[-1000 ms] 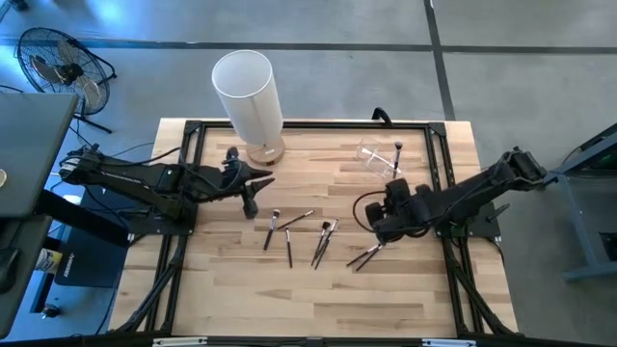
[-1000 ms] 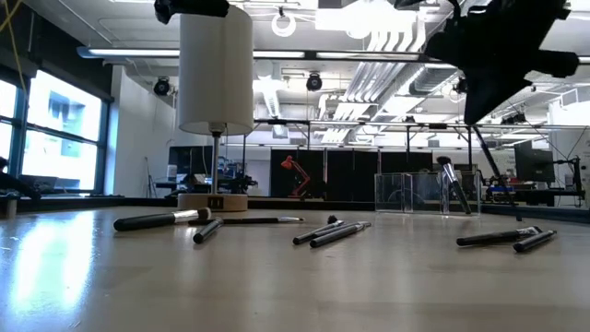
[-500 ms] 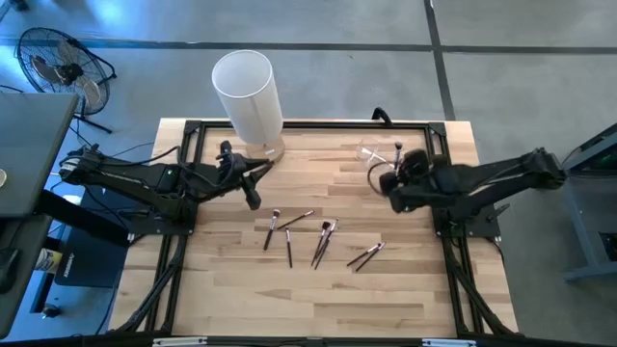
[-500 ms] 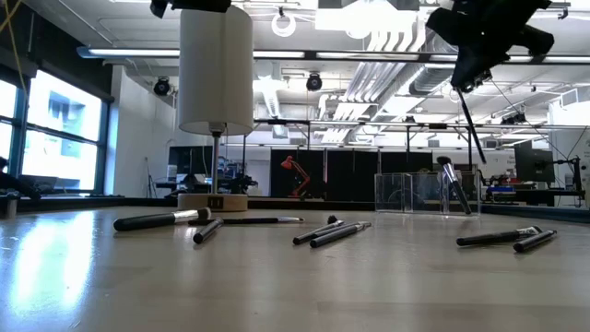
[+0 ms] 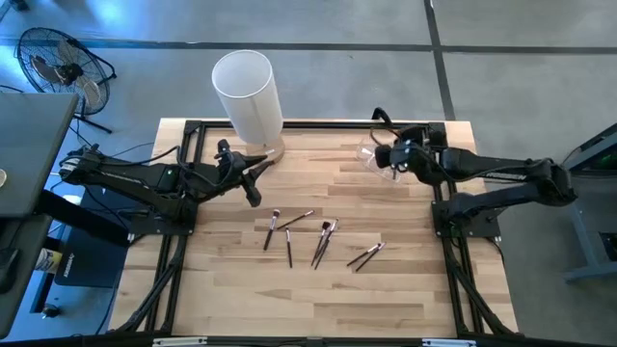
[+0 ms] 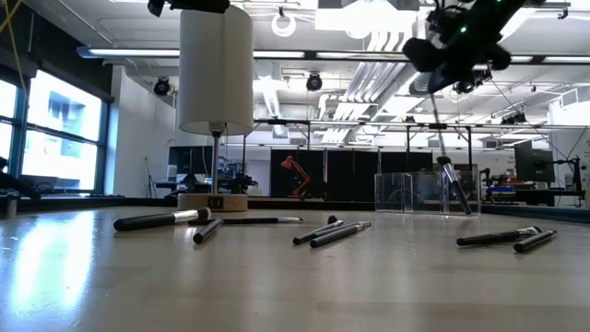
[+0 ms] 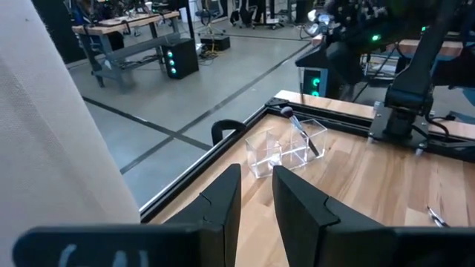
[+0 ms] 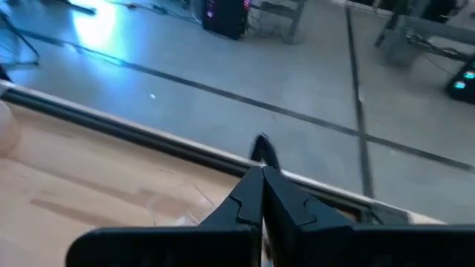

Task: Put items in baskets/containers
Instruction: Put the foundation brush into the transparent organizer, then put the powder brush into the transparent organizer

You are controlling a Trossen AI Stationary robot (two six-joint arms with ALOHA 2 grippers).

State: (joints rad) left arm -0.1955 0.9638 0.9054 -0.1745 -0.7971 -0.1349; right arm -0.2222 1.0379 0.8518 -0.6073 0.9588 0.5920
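Swung from mid-table, right gripper [image 5: 384, 154] hangs a brush [image 6: 439, 129] upright over clear holder [image 5: 371, 156], jaws clamped.

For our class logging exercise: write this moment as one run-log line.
right gripper: shut on brush, above clear holder | left gripper: open, near white cylinder

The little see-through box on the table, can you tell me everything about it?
The clear plastic holder is small, see-through and split into open-topped compartments. It stands upright on the wooden table near the far edge, on the right arm's side. One makeup brush with a dark handle leans inside it, bristles up. The right gripper hangs above it, fingers together; in the low view a thin brush seems to hang from them. The white cylinder stands far off.
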